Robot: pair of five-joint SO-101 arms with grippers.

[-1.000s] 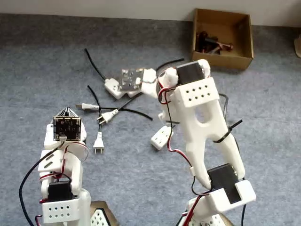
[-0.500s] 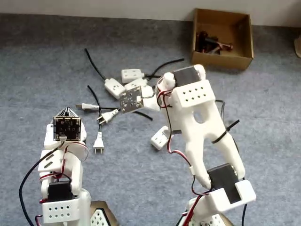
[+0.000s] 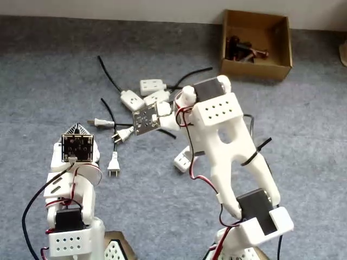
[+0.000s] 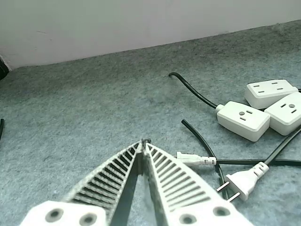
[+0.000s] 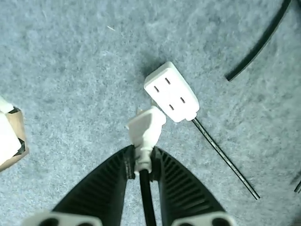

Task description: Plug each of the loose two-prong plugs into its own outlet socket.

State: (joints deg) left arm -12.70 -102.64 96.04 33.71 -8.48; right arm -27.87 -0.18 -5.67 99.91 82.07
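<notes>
Prongs of the held plug (image 5: pixel 146 125) point straight at the lone socket (image 5: pixel 171 92). The plug's long axis runs from the right gripper (image 5: pixel 143 157) toward that socket, and its nose sits at the socket's edge, short of the slots. I cannot tell whether the two touch. The plug is white and flat-bodied, with bright metal prongs and a black cord (image 5: pixel 146 197) trailing back between the dark fingers (image 5: pixel 120 176), which clamp its rear end. The lone socket is a small white block lying slotted face up on the grey carpet (image 5: pixel 70 61), with a thin black lead running off its far end.

Three loose plugs (image 3: pixel 114 162) lie well apart from the lone socket, on its left-arm side. Two have their prongs turned away from it, and the nearest lies crosswise to it. They are white on black cords, and one is slimmer than the rest. Three sockets (image 3: pixel 153 85) sit bunched together beyond the lone socket, away from the arm bases.

Past the loose plugs from the lone socket, the left gripper (image 4: pixel 143 145) has its ribbed white fingers pressed tip to tip with nothing between them.
</notes>
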